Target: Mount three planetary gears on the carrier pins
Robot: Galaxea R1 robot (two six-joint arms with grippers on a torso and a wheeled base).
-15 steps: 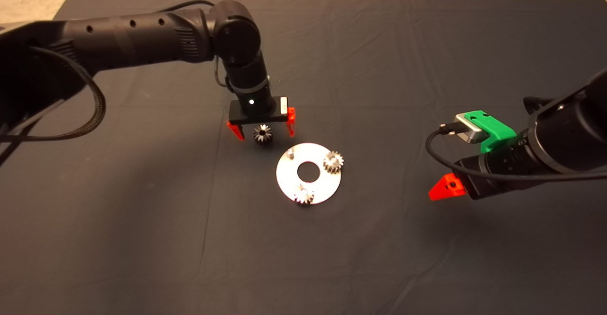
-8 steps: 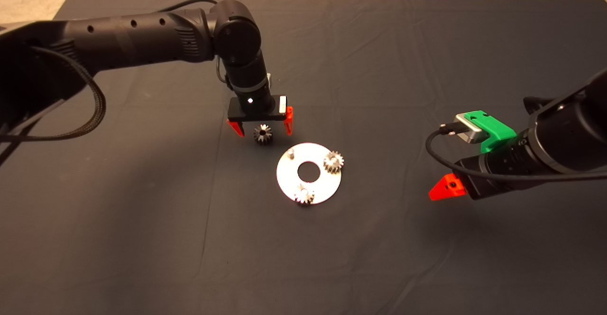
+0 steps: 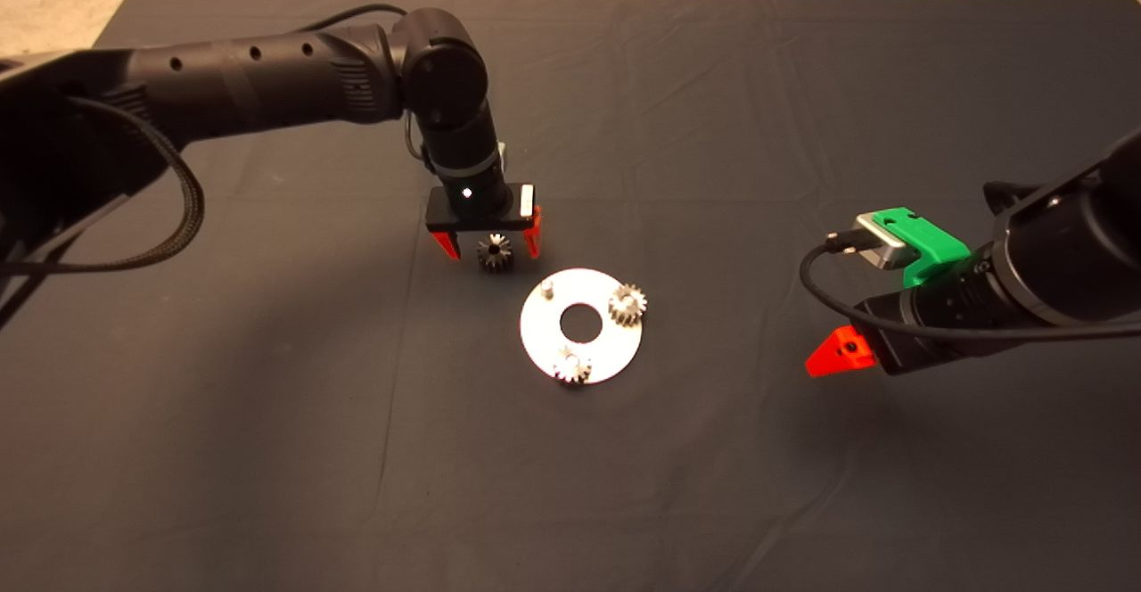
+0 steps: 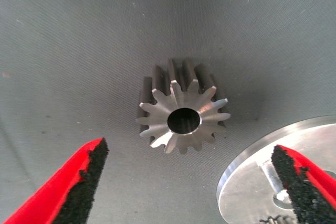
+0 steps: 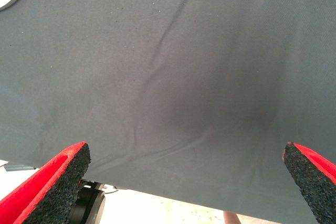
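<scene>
A white-silver disc (image 3: pixel 539 335) lies mid-mat with two planetary gears on its pins, one at the right (image 3: pixel 627 304) and one at the front (image 3: pixel 571 365). One carrier pin (image 3: pixel 547 288) at the disc's back left stands bare. The third gear (image 3: pixel 494 253) lies on the mat just behind the disc's left side. My left gripper (image 3: pixel 489 245) is open and straddles that gear, one finger on each side, not touching it. In the left wrist view the gear (image 4: pixel 182 114) sits between the pads (image 4: pixel 86 179), with the disc's rim (image 4: pixel 247 174) beside it. My right gripper (image 5: pixel 184 182) is open and empty, held above the mat at the right.
The dark mat (image 3: pixel 267 449) has creases and wide free room on all sides of the disc. The right arm (image 3: pixel 1025 280) hangs over the mat's right side. Bare floor (image 3: pixel 53 4) shows beyond the mat's far edge.
My left gripper has come down around the loose gear and its fingers have narrowed a little towards it. The gear, the disc and the right arm have not moved.
</scene>
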